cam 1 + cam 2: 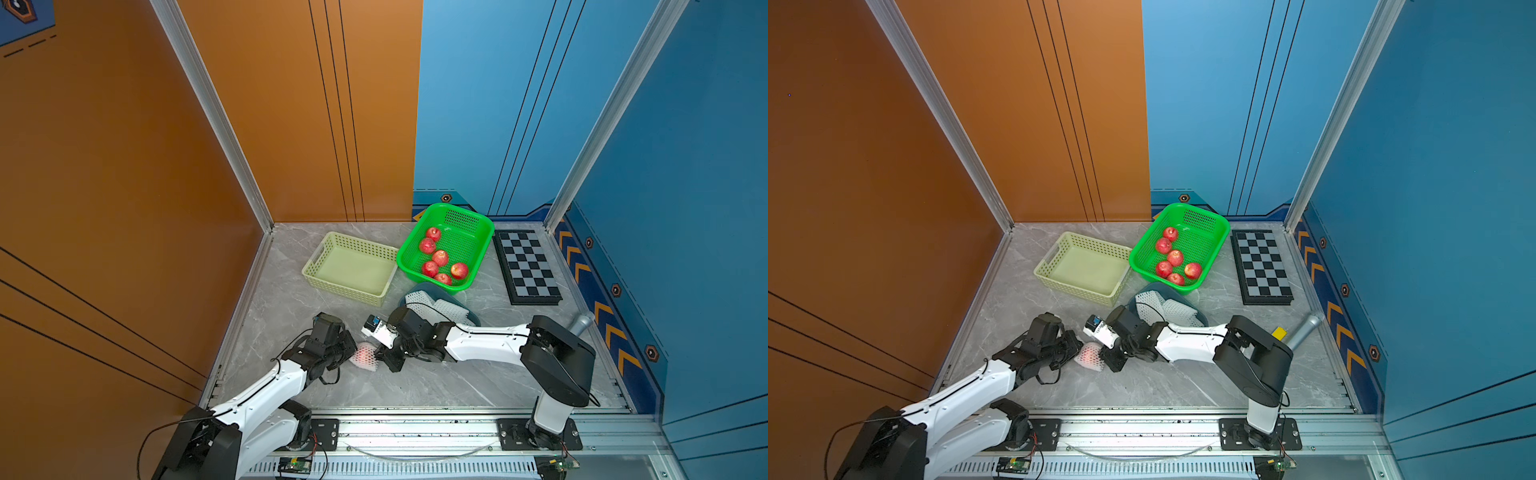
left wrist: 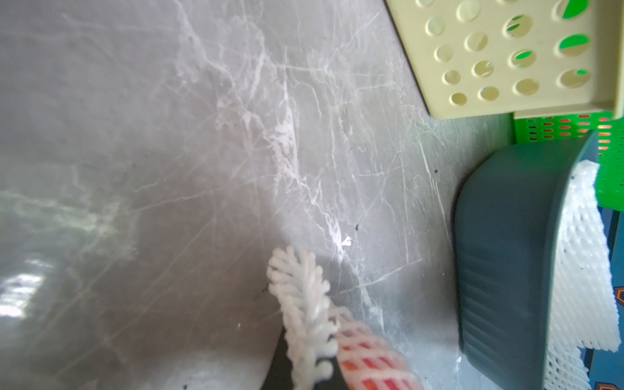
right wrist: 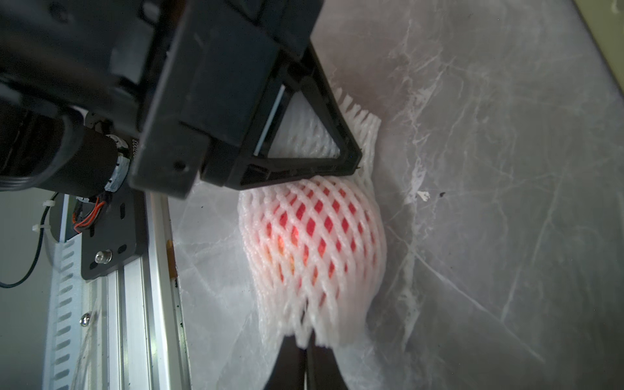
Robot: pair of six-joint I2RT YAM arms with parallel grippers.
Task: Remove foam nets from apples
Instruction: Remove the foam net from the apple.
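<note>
Pinching opposite ends of the foam net (image 1: 365, 356) with left jaws and right jaws, both pressed together on mesh; holding its long axis jaw to jaw, apple (image 3: 310, 243) inside, low over the worktop (image 1: 415, 382).

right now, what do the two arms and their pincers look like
The left arm and right arm have white shells, black joint housings and a thin black cable along each. The left pincer and right pincer are black; the left's finger is an open triangular frame.

Marble table (image 1: 415, 382) holds yellow basket (image 1: 341, 289), green basket (image 1: 461, 218), chessboard (image 1: 528, 266).
</note>
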